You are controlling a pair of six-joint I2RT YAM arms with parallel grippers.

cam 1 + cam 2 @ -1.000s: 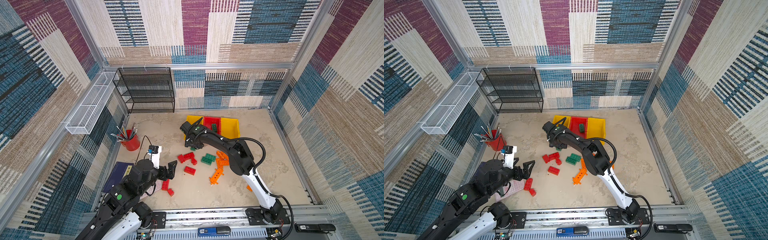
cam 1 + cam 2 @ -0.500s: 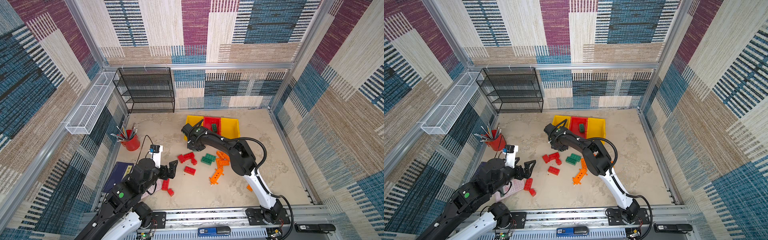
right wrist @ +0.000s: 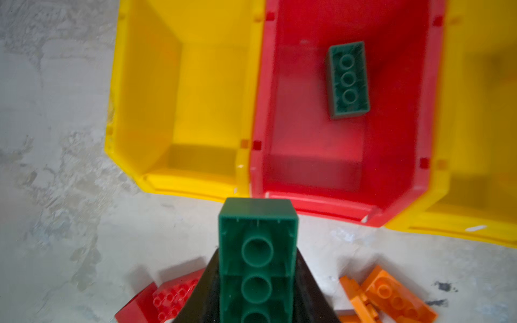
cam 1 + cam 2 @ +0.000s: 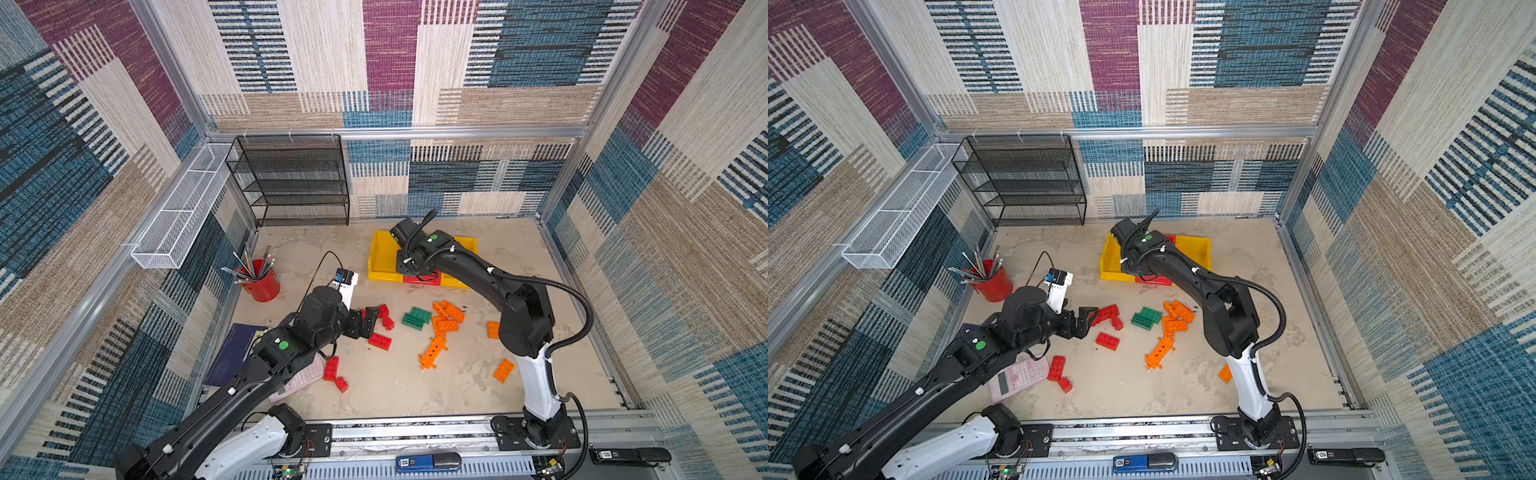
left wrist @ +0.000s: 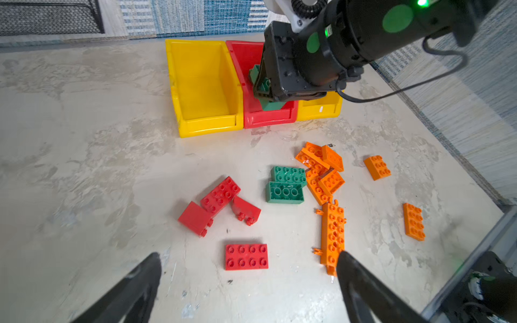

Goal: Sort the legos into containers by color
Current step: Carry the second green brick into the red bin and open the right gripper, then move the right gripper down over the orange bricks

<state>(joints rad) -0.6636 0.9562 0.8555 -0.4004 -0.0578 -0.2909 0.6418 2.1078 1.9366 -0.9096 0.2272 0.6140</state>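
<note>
Bricks lay loose on the bench [image 5: 84, 139]: red ones [image 5: 221, 195] nearest our left tool [image 5: 249, 255], a green pair [image 5: 286, 184] touching each other, an orange heap [image 5: 321, 167] just beside that pair, an orange beam [image 5: 332, 235] near the heap, and two more orange bricks [image 5: 377, 167] apart from the rest. Our left tool stood wide and gripped nothing, with a flat red brick [image 5: 246, 256] showing between its fingers [image 5: 134, 288] in the wrist view. Three bins stood touching in a row toward the back of the bench, the red bin [image 3: 313, 201] between two yellow bins [image 3: 181, 84]. Our right tool [image 3: 257, 268] was clamped on a green brick [image 3: 257, 229], gripping its long sides, with the hollow underside toward the wrist camera. We held that brick in the air at the front rim of the red bin. A second green brick [image 3: 348, 79] lay inside the red bin, underside up, clear of the walls. In both top views our right arm [image 4: 478, 270] hid most of that bin. A red pencil cup [image 4: 262, 286] stood near the left wall, and a pink calculator [image 4: 1017, 378] lay partly under our left arm [image 4: 955, 365].
</note>
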